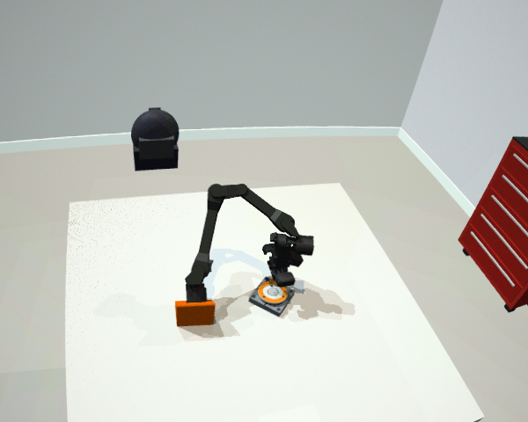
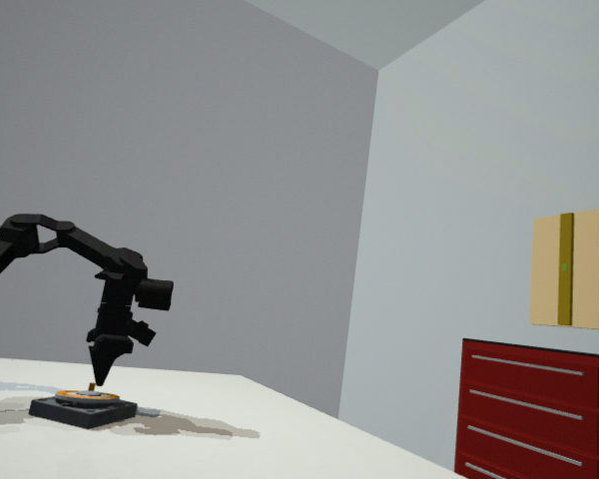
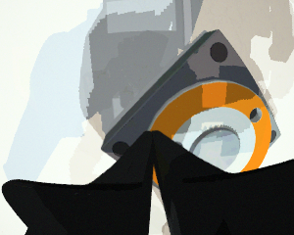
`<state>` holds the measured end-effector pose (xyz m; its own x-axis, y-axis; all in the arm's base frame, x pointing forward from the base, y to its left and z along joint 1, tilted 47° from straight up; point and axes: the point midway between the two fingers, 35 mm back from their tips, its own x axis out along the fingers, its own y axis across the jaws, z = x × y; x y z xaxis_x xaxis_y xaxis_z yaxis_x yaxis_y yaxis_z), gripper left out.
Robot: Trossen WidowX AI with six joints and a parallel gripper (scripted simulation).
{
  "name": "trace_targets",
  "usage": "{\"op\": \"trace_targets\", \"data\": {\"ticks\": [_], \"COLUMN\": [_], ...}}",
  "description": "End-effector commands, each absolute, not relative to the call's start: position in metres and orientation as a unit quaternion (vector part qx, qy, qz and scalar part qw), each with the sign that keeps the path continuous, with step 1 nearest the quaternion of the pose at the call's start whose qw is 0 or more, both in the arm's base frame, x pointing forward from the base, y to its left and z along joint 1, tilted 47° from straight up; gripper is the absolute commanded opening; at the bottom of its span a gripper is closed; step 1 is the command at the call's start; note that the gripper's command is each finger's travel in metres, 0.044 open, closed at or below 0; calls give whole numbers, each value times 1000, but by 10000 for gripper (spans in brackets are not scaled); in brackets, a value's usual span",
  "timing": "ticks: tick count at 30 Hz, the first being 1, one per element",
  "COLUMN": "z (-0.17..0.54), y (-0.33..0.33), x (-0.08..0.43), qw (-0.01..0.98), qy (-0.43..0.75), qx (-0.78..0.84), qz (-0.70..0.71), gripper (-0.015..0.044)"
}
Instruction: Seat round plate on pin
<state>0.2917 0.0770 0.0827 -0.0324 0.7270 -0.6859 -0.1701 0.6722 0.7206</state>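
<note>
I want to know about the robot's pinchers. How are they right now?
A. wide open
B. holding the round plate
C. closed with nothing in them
C: the gripper fingertips meet in one point beside the orange tab, above the round plate.

Bright, even light is falling from above, casting soft, blotchy grey-brown shadows across the white table (image 1: 119,363) around the base (image 2: 83,410). The top and exterior views are looking slightly soft and pixelated, without glare. In the wrist view, the dark gripper (image 3: 153,151) is showing jagged edges.
</note>
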Motion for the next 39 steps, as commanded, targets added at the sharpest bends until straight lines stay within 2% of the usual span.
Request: {"op": "trace_targets", "data": {"ticks": [1,39], "z": [81,79], "y": [79,75], "x": [284,258], "qw": [654,653], "qy": [638,638], "qx": [224,224], "qz": [340,340], "gripper": [0,0]}}
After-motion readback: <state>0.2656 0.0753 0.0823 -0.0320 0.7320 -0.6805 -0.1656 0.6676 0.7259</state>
